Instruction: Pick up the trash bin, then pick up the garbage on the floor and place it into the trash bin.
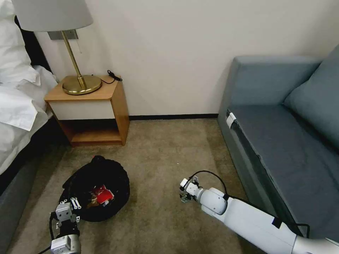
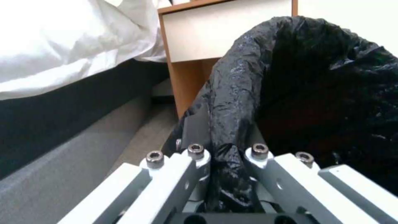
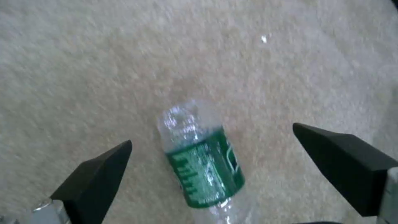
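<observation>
Hovering low over the carpet, the right hand [image 3: 211, 146] has its fingers spread wide to either side of the clear bottle [image 3: 201, 158], which lies on its side on the floor, not yet gripped. The left hand [image 1: 70, 208] is clamped on the rim of the trash bin [image 1: 97, 188], red-and-white packet [image 1: 103, 195] already inside. Judged step: bottle pickup; next calls for lowering, closing squarely across its body.

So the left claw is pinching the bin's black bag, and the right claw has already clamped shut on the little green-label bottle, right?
Not quite. The left gripper does pinch the trash bin liner, but the right gripper is open: in the right wrist view its fingers stand apart on either side of the bottle, which lies on the carpet.
</observation>
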Controlling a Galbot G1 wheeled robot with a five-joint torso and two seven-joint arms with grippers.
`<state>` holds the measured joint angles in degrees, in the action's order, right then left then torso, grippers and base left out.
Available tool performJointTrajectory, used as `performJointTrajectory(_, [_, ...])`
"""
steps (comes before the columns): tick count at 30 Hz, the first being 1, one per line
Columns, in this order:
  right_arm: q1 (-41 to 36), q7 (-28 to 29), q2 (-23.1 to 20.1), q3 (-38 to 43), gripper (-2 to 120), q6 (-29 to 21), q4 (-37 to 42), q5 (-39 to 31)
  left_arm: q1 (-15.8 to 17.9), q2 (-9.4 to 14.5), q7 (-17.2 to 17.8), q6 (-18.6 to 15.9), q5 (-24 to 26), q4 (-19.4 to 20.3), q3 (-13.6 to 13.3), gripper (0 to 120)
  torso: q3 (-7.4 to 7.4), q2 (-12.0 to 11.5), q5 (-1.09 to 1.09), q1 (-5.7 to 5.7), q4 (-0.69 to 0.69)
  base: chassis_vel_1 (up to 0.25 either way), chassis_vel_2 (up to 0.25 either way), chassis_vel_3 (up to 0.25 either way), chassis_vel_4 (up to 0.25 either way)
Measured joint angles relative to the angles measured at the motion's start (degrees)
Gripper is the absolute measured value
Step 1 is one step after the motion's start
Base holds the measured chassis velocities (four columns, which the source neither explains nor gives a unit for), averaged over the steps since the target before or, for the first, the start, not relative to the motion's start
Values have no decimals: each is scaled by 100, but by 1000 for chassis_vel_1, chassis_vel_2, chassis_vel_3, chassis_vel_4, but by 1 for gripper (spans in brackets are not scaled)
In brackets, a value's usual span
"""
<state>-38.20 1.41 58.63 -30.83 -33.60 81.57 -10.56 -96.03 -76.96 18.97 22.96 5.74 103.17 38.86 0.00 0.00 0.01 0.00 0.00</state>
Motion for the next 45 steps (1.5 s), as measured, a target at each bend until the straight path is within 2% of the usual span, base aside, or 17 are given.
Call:
performJointTrajectory(7, [-47, -107, 85, -23, 100, 210, -538, 306, -34, -42, -5, 41, -112, 68, -139, 4, 0, 0, 0, 0, 0, 0, 0, 0, 0])
performJointTrajectory(18, [86, -412, 275, -175, 100, 367, -1062, 543, -47, -64, -8, 92, -113, 161, -189, 4, 0, 0, -1, 0, 0, 0, 0, 0, 0])
performJointTrajectory(20, [96, -522, 370, -180, 93, 368, -1218, 623, -48, -64, -8, 92, -108, 174, -189, 4, 0, 0, -1, 0, 0, 0, 0, 0, 0])
performJointTrajectory(22, [99, -559, 395, -179, 92, 368, -1257, 649, -48, -62, -8, 92, -104, 180, -187, 4, 0, 0, -1, 0, 0, 0, 0, 0, 0])
performJointTrajectory(23, [105, -617, 427, -170, 85, 370, -1312, 673, -48, -56, -8, 92, -96, 186, -179, 4, 0, 0, 0, 0, 0, 0, 0, 0, 0])
performJointTrajectory(26, [110, -657, 438, -154, 80, 374, -1348, 680, -48, -43, -8, 92, -79, 189, -169, 4, 0, 0, 0, 0, 0, 0, 0, 0, 0])
performJointTrajectory(27, [113, -697, 439, -134, 72, 392, -1388, 683, -46, -27, -8, 89, -43, 189, -159, 4, 0, 0, -1, 0, 0, 0, 0, 0, 0])
performJointTrajectory(30, [110, -753, 422, -115, 58, 446, -1429, 693, -41, -9, -8, 81, -3, 196, -145, 4, 0, 0, -1, 0, 0, 0, 0, 0, 0])
performJointTrajectory(35, [87, -771, 410, -89, 47, 495, -1433, 702, -41, -3, -8, 77, 3, 220, -131, 4, 0, 0, -2, 0, 0, 0, 0, 0, 0])
performJointTrajectory(37, [37, -777, 410, -8, 35, 533, -1350, 689, -60, -2, -8, 75, 9, 247, -105, 4, 0, 0, -1, 0, -1, 0, 0, 0, 0])
performJointTrajectory(41, [-17, -779, 386, 160, 31, 530, -1052, 533, -102, -8, -9, 76, 20, 286, -66, 4, 0, 0, -1, 0, 0, 0, 0, 0, 0])
performJointTrajectory(45, [-87, -751, 340, 466, 31, 526, -572, -7, -150, -28, -9, 95, 28, 337, -40, 4, 0, 0, -1, 0, 0, 0, 0, 0, 0])
